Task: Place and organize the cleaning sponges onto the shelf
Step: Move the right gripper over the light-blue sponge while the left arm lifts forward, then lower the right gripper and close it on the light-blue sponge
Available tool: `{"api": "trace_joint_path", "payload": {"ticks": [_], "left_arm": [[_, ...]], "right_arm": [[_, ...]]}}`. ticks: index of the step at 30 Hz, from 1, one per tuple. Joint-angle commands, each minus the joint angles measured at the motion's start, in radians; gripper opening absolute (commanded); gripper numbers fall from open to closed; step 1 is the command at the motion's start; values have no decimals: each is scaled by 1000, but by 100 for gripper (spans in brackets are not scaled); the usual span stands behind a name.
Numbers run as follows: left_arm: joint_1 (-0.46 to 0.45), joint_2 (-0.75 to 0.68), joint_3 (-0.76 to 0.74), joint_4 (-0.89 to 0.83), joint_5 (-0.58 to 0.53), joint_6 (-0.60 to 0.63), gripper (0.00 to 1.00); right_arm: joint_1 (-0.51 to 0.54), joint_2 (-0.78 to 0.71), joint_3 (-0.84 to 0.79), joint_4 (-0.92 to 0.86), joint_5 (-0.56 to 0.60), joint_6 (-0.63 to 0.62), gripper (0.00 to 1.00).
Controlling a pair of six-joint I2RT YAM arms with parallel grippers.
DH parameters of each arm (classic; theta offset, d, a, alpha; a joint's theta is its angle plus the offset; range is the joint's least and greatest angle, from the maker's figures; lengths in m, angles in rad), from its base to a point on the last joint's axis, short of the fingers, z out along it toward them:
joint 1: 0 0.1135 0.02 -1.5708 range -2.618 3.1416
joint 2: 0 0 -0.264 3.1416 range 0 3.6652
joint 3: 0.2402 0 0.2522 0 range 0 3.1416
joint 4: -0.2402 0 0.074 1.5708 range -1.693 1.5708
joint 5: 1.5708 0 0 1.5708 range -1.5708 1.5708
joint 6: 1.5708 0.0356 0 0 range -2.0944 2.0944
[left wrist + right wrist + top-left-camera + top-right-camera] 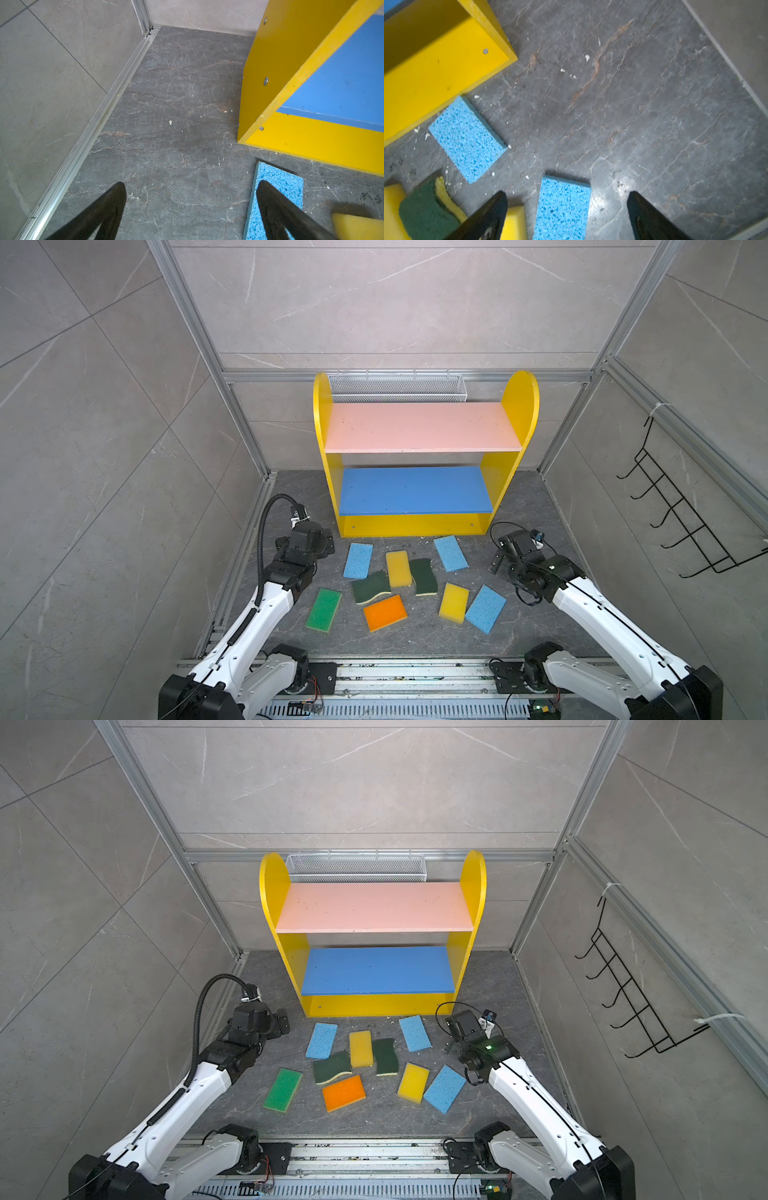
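Sponges (384, 612) loose before shelf (419, 427), none shelved | left gripper (192, 185) wide, empty | right gripper (568, 193) wide, empty, spread toward blue sponge (562, 207), likely next pick

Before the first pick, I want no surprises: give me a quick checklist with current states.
1. Left gripper open, empty: ok.
2. Right gripper open, empty: ok.
3. Shelf, pink board and blue board bare: ok.
4. Clean separation for grasping: not ok; a dark-green sponge touches a yellow sponge.
5. Right gripper's height above the light blue sponge: cannot tell.
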Motion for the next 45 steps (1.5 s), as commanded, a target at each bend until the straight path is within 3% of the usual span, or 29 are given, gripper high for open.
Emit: {"api": "trace_joint_path", "payload": {"ticks": [1,8,18,31,45], "left_arm": [[-22,-20,20,-62,-20,-50,100],[-46,-16,35,-90,-3,-61,100],[-46,-23,49,-138,27,-84,100],[-47,13,59,-148,46,-89,100],[-47,65,74,-154,50,-79,100]], "right_arm": [[32,-31,5,-128,-29,115,93],[156,-45,-49,-181,-96,265,92],[346,120,-71,-102,-100,372,97],[367,201,-169,8,-183,452,99],[367,261,-216,94,-167,457,99]]}}
